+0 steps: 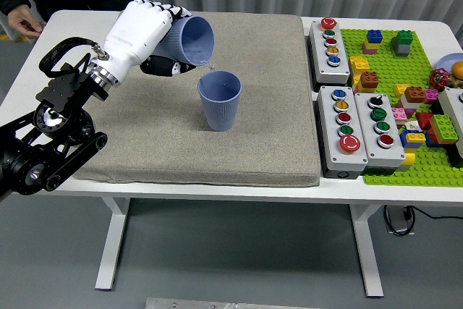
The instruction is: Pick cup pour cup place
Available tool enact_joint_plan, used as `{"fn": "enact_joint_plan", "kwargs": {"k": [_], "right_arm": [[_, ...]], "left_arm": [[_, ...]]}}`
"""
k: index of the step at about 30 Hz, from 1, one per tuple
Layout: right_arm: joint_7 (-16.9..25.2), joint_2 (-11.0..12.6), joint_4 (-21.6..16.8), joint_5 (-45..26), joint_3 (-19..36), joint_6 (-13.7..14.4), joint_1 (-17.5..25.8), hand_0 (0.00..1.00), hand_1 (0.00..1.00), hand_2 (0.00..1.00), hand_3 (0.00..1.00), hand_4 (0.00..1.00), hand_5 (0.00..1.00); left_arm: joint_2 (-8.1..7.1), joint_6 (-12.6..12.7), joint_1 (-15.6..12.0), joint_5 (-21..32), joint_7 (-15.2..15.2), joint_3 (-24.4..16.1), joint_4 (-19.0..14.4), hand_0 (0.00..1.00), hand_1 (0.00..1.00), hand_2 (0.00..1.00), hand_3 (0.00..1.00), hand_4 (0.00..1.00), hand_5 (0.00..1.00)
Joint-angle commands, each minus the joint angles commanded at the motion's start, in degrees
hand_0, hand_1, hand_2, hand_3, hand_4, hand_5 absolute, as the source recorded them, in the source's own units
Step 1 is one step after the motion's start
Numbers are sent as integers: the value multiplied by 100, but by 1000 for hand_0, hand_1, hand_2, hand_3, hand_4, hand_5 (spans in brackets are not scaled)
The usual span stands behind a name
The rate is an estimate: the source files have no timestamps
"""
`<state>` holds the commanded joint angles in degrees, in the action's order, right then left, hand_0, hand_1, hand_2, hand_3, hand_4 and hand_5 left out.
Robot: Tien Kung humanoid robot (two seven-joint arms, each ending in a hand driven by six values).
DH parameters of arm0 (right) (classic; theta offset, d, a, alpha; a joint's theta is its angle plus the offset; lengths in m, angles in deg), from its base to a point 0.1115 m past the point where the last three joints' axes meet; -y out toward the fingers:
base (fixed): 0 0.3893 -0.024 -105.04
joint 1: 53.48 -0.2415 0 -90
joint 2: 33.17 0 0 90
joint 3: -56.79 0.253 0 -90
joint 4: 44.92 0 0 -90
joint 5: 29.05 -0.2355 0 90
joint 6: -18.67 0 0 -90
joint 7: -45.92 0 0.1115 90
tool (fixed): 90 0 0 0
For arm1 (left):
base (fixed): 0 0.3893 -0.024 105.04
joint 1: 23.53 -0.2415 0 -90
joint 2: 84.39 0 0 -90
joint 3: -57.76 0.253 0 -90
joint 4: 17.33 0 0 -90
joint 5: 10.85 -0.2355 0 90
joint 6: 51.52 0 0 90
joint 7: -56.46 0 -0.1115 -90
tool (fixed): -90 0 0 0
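Tipping held cup [189, 40], left hand [139, 30], over upright cup [219, 99].

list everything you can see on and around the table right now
held cup: one, blue-grey, tipped on its side above the mat, mouth toward the standing cup
standing cup: one, blue-grey, upright mid-mat
mat: one, grey-beige, covering the table's middle
button boxes: four, grey with coloured buttons, right of the mat
brick baseplate: one, green, far right, carrying mixed coloured bricks
table: one, white
person's hand: one, at the far left corner, holding nothing I can make out
left hand: one, white, on a black arm, gripping the held cup
right hand: not in view
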<state>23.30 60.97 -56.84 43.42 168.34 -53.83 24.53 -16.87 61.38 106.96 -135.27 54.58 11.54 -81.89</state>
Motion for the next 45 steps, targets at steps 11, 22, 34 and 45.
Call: {"fn": "enact_joint_plan", "kwargs": {"k": [11,22,34,45], "right_arm": [[-8,-1,0,-8,-7,2,-1,669,611,557,550,2,197],[-7,0,2,-5,-8,1,-8,669,610,557,550,2,195],[1,-5,5,-27,-27,20,9,669,611,557,550,2,195],[10,-8,3,-64,-36,29,41,668,610,557,550,2,195]], "left_arm": [[-73,233,116,-317,265,282,-87,429,439,479,488,739,185],[-130,334,192,-394,299,466,-124,428,440,477,486,726,179],[-194,320,246,-496,364,604,-233,427,440,476,484,718,176],[-270,323,331,-557,451,766,-322,427,440,476,484,711,175]]}}
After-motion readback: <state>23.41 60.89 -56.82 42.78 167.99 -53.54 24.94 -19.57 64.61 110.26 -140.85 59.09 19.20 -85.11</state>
